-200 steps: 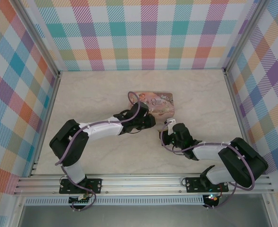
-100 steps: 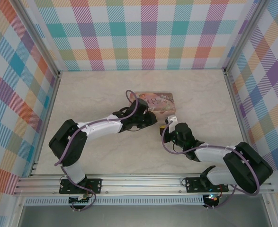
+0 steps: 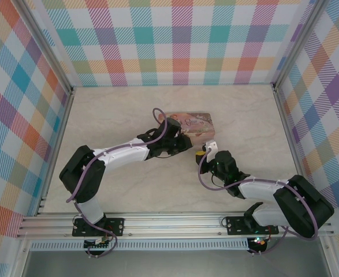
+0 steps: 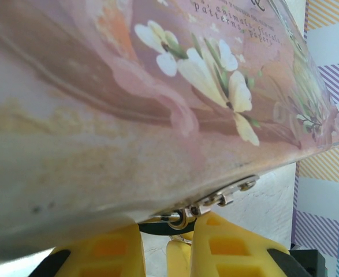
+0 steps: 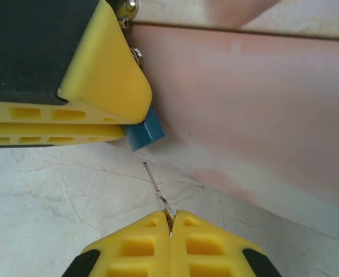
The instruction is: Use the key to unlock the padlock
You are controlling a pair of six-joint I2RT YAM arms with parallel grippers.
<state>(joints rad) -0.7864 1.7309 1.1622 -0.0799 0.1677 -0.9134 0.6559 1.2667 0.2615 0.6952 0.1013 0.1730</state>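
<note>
Padlock [image 5: 145, 131]: teal body pinched between the narrowly closed fingers of the left gripper [image 5: 129, 122], one corner left exposed, pressed close against the side wall of the pink tin [image 5: 261, 104], well above the table

Key [image 5: 156, 187]: clamped by its head in the fully closed right gripper [image 5: 170, 215], thin shaft pointed up and slightly left, toward the exposed corner

Tip seen just short of the lock, not touching; keyhole cannot be made out

Right arm judged nearer for the insertion
</note>
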